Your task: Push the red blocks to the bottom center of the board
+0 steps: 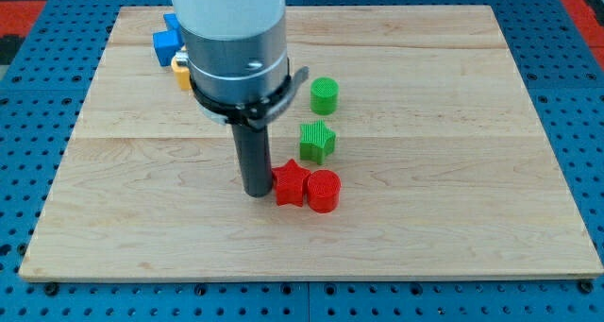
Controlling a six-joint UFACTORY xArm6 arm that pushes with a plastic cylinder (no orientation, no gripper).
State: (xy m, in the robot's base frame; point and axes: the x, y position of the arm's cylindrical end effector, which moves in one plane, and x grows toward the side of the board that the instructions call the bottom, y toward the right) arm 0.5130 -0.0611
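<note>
My tip (pixel 256 192) rests on the board (pixel 453 228), touching the left side of the red star (pixel 291 182). The rod has no jaws and grasps nothing. The red cylinder (pixel 323 191) touches the star's right side. Both sit near centre, slightly toward the near edge. A green star (pixel 318 140) and green cylinder (pixel 325 95) stand farther back. Blue blocks (pixel 168 41) and a yellow block (pixel 181 74) sit far left.

Your arm (pixel 233 39) comes down from the view's top, left of centre, its wide pale grey body ending in a dark clamp ring. Below the ring the straight dark rod (pixel 253 152) stands upright, and you can see my tip (pixel 256 194) at its lower end.
</note>
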